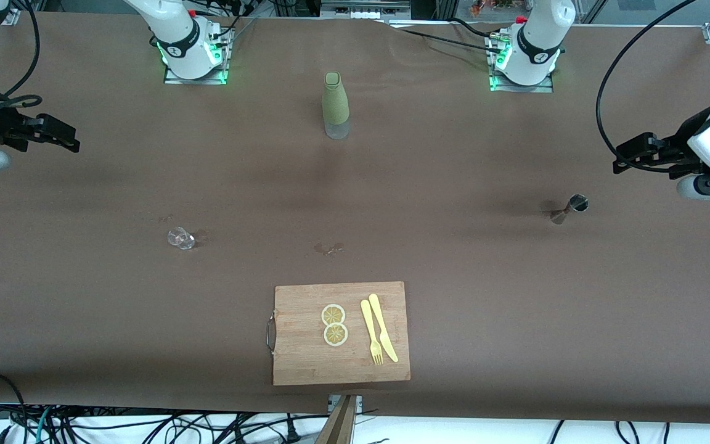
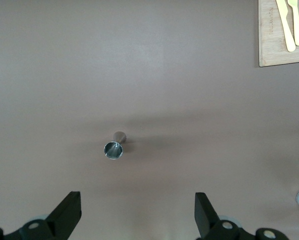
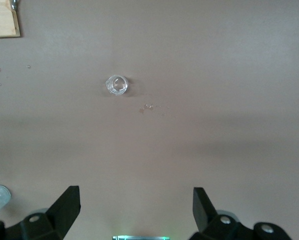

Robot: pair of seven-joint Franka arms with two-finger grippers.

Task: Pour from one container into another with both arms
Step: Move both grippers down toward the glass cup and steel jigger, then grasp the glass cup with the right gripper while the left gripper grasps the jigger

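while both arms' jaws hang open, tumbler (image 1: 180, 238) and jigger (image 1: 569, 208) stand apart, seemingly empty.

Left gripper (image 1: 619, 159) hangs raised at the left arm's end of the table, jaws spread wide, empty. Right gripper (image 1: 74, 143) mirrors it at the right arm's end, likewise wide and empty.

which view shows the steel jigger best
The left wrist view: the jigger sits upright near the middle, its open top cup seen from above. The front view shows it small, toward the left arm's end of the table. The right wrist view does not show it.
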